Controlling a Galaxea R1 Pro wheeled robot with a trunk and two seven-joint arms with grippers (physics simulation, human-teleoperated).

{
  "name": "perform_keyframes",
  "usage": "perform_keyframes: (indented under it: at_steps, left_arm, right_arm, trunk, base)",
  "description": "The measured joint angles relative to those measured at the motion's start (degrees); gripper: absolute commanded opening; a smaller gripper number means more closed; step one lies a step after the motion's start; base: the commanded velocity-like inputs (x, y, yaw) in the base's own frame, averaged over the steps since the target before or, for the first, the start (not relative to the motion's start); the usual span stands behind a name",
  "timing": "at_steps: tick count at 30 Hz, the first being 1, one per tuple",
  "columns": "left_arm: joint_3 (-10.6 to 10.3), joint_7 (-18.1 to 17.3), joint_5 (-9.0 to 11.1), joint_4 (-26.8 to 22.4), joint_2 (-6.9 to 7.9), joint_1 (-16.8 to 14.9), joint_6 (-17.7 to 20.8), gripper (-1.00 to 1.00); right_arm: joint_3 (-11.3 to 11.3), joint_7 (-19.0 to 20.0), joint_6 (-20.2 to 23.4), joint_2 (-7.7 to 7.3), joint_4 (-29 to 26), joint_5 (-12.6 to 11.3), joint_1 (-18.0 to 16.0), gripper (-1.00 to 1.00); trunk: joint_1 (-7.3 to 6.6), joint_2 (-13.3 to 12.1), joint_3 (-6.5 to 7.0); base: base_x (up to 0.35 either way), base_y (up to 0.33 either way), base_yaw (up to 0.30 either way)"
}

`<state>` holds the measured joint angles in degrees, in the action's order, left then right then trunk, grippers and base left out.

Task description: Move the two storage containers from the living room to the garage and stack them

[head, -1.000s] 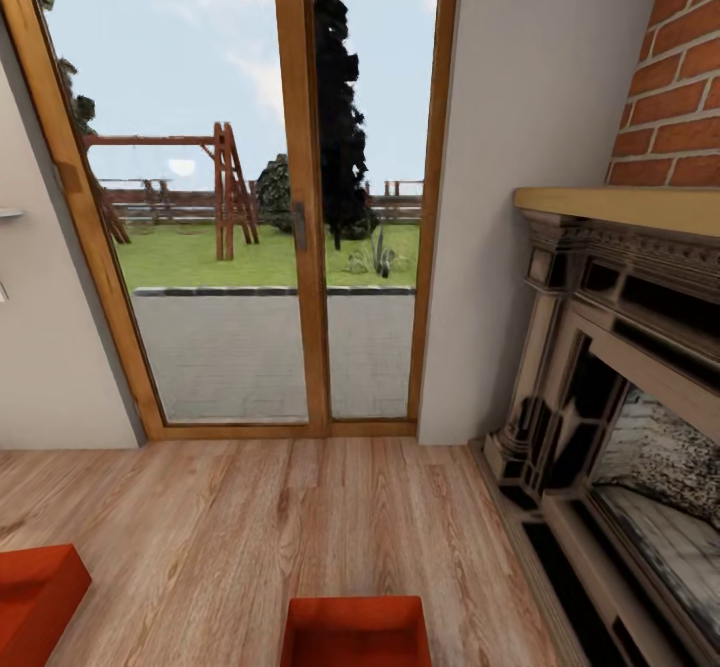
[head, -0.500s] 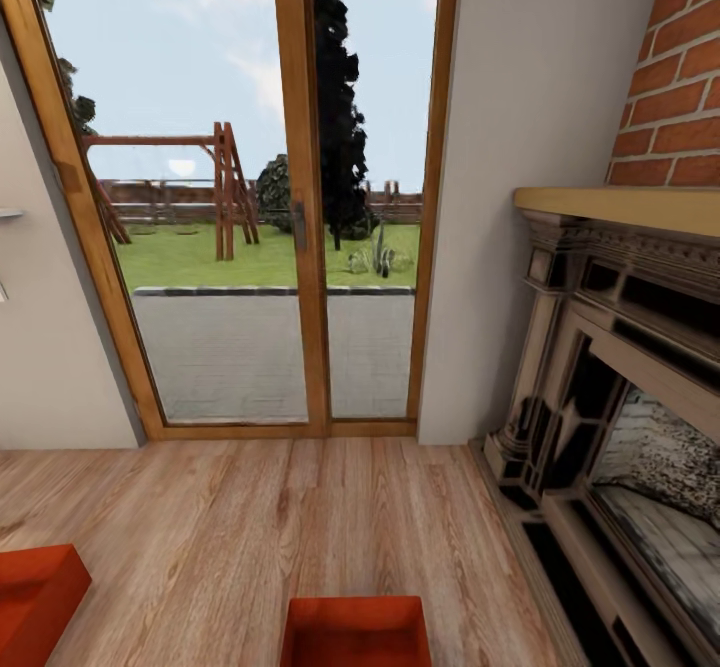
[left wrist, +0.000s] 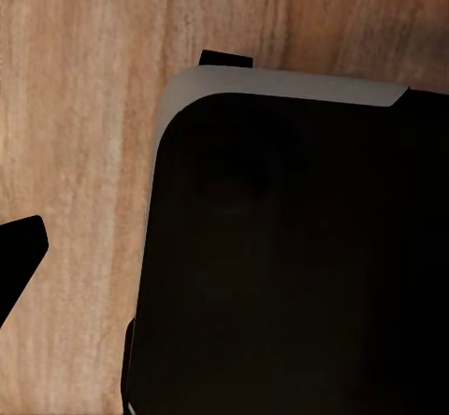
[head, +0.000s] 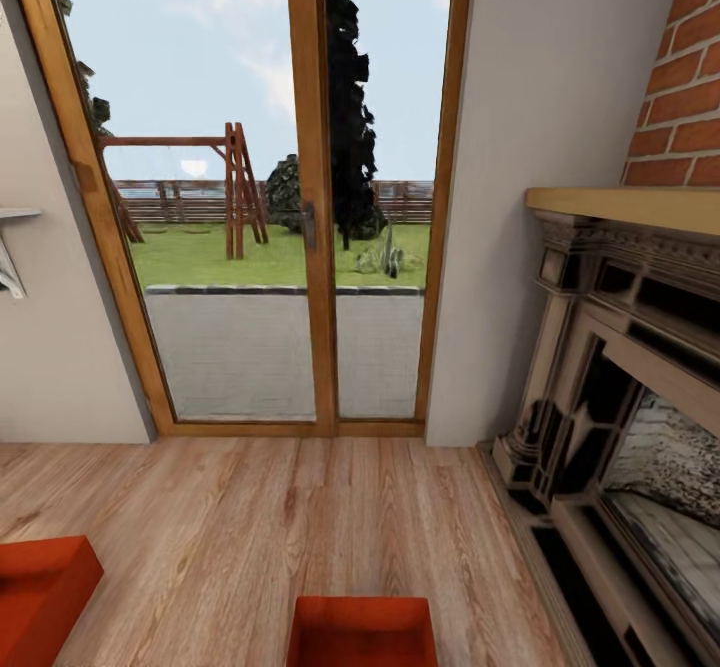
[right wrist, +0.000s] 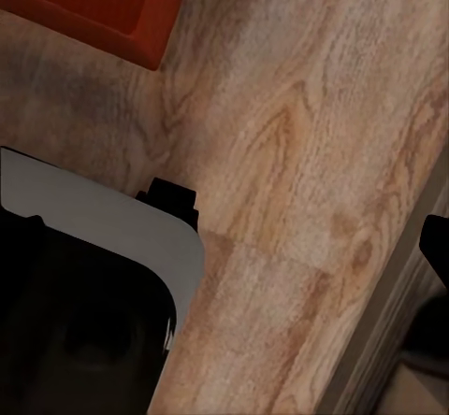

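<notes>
At the bottom edge of the head view, one container (head: 362, 631) sits centre frame on the wood floor (head: 300, 517), its near part cut off by the frame. The second container (head: 40, 597) lies at lower left, also partly cut off, well apart from the first. Both rest flat and open-topped, untouched.

In the right wrist view a corner of a container (right wrist: 103, 8) shows beyond the robot's dark base (right wrist: 75, 312); the left wrist view has that base (left wrist: 290, 247) over bare planks. Of the right claw (right wrist: 436, 249) only a dark tip at the frame edge shows, and of the left claw (left wrist: 19, 258) likewise, so I cannot tell whether either is wide or narrow. Neither holds anything that can be seen.

Further in, the fireplace (head: 620, 397) runs along the right side, close to the centre container. At the back stand the glass doors (head: 270, 197).

Risks, as I judge them: the base is near the centre container and could nudge it across the smooth planks on approach. A reach or turn to the right could clip the fireplace plinth. Gripping a low wall off-centre could tip the box.
</notes>
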<state>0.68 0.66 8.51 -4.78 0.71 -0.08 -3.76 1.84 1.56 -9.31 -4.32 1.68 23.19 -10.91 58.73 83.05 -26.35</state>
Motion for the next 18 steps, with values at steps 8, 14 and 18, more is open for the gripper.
perform_keyframes:
  at_steps: [8,14,18]
  left_arm:
    - [0.0,0.0,0.0,0.0,-0.01,0.0,0.0,1.00]
    - [0.0,0.0,0.0,0.0,0.00,0.0,0.0,1.00]
    - [0.0,0.0,0.0,0.0,0.00,0.0,0.0,1.00]
  right_arm:
    - [0.0,0.0,0.0,0.02,0.0,0.1,0.0,1.00]
    - [0.0,0.0,0.0,0.05,0.0,0.1,0.0,1.00]
    - [0.0,0.0,-0.1,0.08,0.0,0.1,0.0,1.00]
  trunk:
    - [0.00,0.0,0.00]
    - [0.00,0.0,0.00]
    - [0.00,0.0,0.00]
  base:
    - [0.000,0.000,0.001]
    - [0.000,0.000,0.000]
    - [0.000,0.000,0.000]
